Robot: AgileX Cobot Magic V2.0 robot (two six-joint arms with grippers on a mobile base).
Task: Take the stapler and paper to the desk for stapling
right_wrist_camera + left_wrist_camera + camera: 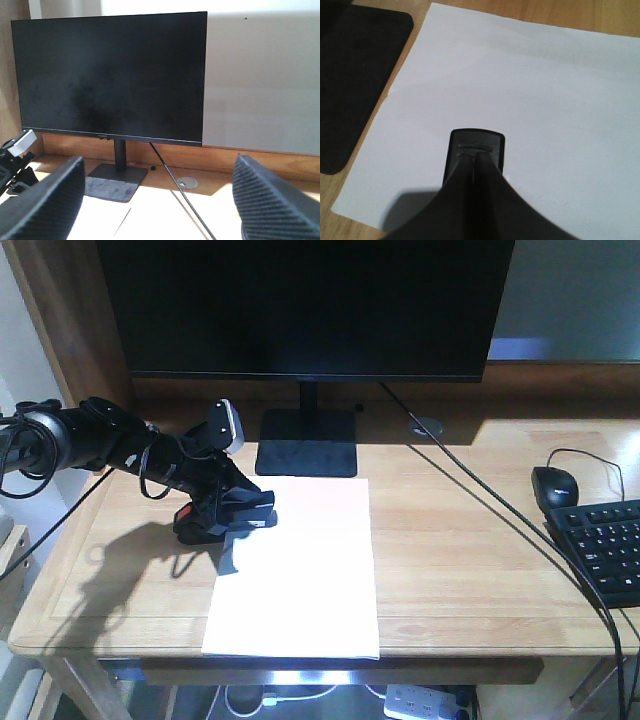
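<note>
One small black stapler (pixel 205 516) with a red patch sits clamped in the left hand (pixel 243 512), at the upper left edge of the paper (pixel 300 570). In the left wrist view the stapler's rounded black end (pixel 477 150) shows just past the pressed-together fingers (pixel 455 210), low over the white sheet (pixel 530 100). The paper is a single white rectangle, or thin stack, lying flat on the light wooden table (pixel 460 540), its near edge slightly overhanging the front rim.

The left arm (pixel 100 440) reaches in from the left, sloping down towards the paper, with a white wrist camera (pixel 231 426) on top. The right hand (pixel 160 200) appears only in its own wrist view: two dark ribbed fingers (pixel 45 205) spread wide apart, holding nothing, at table height and facing the monitor (pixel 110 75).

Also on the table: one black monitor on a flat stand (pixel 307 455), one black mouse (pixel 556 486), one black keyboard (pixel 605 550), and cables (pixel 480 490).
</note>
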